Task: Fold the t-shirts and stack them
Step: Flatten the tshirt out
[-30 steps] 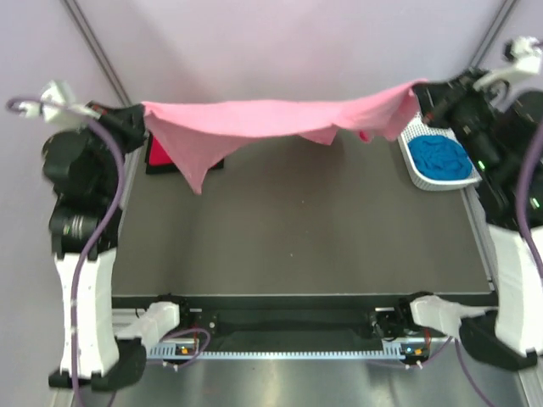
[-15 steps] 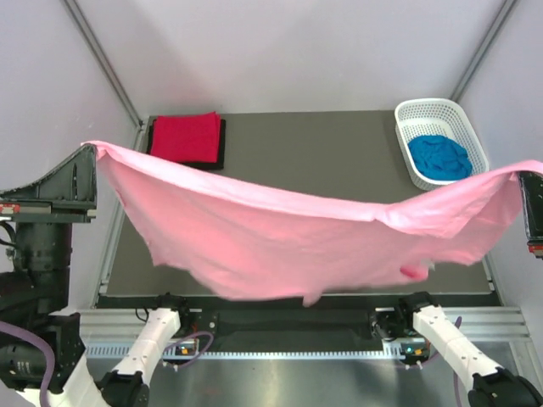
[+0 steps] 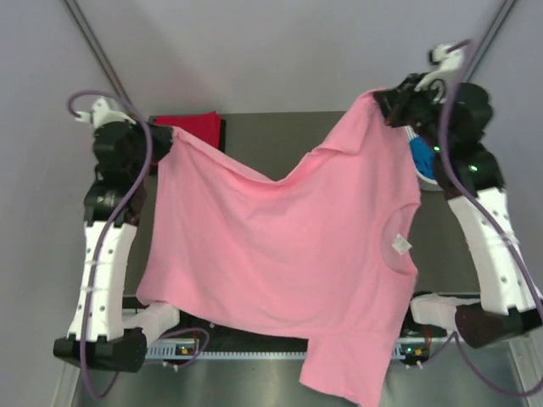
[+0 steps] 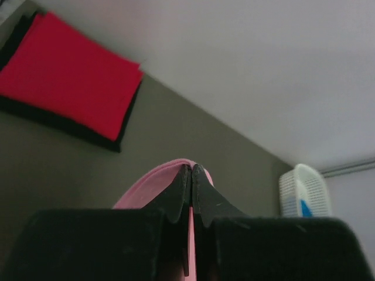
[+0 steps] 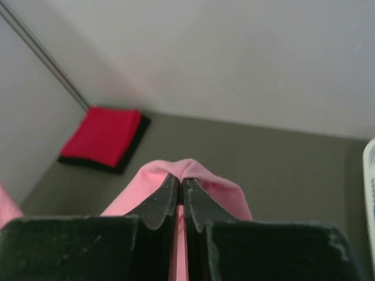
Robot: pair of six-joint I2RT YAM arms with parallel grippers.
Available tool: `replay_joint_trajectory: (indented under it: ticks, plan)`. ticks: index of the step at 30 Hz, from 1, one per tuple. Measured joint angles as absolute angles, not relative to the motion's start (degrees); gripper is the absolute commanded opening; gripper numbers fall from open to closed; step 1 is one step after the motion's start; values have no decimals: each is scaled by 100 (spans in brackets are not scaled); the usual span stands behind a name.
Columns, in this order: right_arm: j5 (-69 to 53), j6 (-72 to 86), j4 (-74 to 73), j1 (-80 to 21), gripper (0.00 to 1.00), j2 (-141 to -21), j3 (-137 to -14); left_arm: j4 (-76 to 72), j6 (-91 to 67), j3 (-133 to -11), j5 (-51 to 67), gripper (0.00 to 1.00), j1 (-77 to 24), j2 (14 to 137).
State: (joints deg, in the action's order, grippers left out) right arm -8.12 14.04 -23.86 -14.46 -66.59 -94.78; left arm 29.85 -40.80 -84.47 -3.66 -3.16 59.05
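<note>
The light pink t-shirt (image 3: 297, 254) hangs spread between both arms, its lower end trailing past the table's near edge. My left gripper (image 3: 161, 136) is shut on one corner of it at the far left, and pink cloth (image 4: 152, 184) wraps its closed tips (image 4: 191, 168). My right gripper (image 3: 383, 102) is shut on the other corner at the far right, with pink cloth (image 5: 225, 196) bulging over its tips (image 5: 180, 178). The red t-shirt (image 3: 191, 125) lies folded on the black one (image 4: 58, 120) at the far left corner. The blue t-shirt (image 3: 422, 159) is mostly hidden behind the right arm.
The white lattice basket (image 4: 296, 190) holding the blue shirt stands at the far right, beside the right arm. The dark table (image 3: 280, 140) shows beyond the shirt. Grey walls close in the back and sides.
Both arms have swung back to the far side. The pink shirt, stretched wide and low across the front half a second ago, now hangs spread with its neck to the right.
</note>
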Motion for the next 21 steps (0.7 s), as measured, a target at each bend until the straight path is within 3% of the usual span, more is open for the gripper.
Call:
replay_joint_trajectory:
  ticks: [5, 9, 15, 21]
  plan:
    - [-1046, 1219, -1367, -1446, 0, -7999, -7741, 2484, -4053, -6615, -652, 0, -316, 6781]
    - [-1205, 1354, -574, -1446, 0, -9013, -7124, 1920, -4080, -6038, -613, 0, -180, 7575]
    - [-1553, 1568, -108, -1444, 0, -11347, -8707, 1168, -4202, -6622, 183, 0, 648, 9474]
    - [-1490, 1612, -97, -1444, 3, -12254, -9769, 991, -4202, -7651, 985, 0, 1031, 10757]
